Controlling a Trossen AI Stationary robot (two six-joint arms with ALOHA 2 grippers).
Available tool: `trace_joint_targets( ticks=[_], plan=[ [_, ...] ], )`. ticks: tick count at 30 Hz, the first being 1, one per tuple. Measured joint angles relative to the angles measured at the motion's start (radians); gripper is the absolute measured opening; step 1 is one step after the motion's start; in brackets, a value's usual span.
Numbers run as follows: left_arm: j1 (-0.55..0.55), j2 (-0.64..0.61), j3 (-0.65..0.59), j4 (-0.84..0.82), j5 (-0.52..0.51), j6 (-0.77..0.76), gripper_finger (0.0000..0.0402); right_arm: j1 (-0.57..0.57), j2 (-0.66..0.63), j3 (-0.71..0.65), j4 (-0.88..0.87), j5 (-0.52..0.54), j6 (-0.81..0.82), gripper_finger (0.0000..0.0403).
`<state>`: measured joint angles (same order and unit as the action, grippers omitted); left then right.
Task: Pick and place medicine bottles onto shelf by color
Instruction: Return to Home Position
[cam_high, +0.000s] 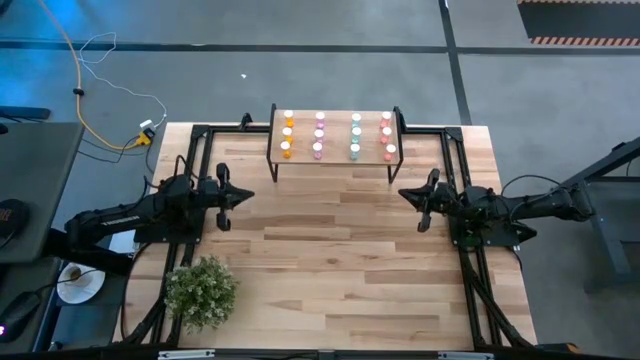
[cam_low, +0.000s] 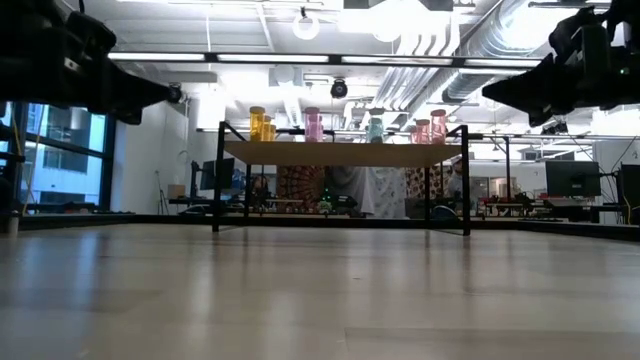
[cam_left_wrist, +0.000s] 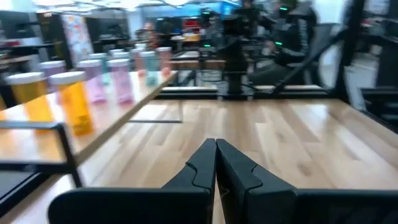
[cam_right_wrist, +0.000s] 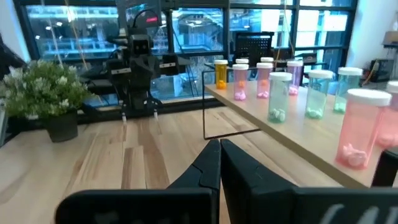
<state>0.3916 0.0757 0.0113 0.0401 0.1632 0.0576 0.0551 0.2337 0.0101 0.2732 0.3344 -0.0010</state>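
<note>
The shelf (cam_high: 335, 140), a light-wood platform on black legs, stands at the table's far middle. On it stand the medicine bottles in columns by color: orange (cam_high: 288, 133), pink (cam_high: 319, 135), teal-green (cam_high: 355, 135), red (cam_high: 387, 136). They also show in the low view (cam_low: 313, 124), the left wrist view (cam_left_wrist: 74, 102) and the right wrist view (cam_right_wrist: 357, 127). My left gripper (cam_high: 247, 196) is shut and empty, left of the shelf's front. My right gripper (cam_high: 404, 194) is shut and empty, right of it. Both hover above the table.
A small potted plant (cam_high: 200, 290) stands at the table's near left corner. Bare wooden tabletop (cam_high: 330, 260) lies between the arms and toward the near edge. A yellow cable (cam_high: 95, 120) lies on the floor beyond the table's far left.
</note>
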Motion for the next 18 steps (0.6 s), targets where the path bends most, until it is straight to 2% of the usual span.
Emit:
trace_joint_targets(
  ticks=[6, 10, 18],
  plan=[
    [0.000, 0.002, 0.000, -0.016, -0.098, -0.095, 0.0000, 0.000, 0.000, 0.000, -0.008, 0.006, 0.022, 0.0000],
    [0.000, 0.004, 0.000, -0.016, -0.097, -0.155, 0.0000, 0.000, 0.000, 0.000, -0.060, 0.006, 0.030, 0.0000],
    [0.000, 0.004, 0.000, -0.016, -0.097, -0.159, 0.0000, 0.000, 0.001, 0.000, -0.154, 0.006, 0.158, 0.0000]
  ],
)
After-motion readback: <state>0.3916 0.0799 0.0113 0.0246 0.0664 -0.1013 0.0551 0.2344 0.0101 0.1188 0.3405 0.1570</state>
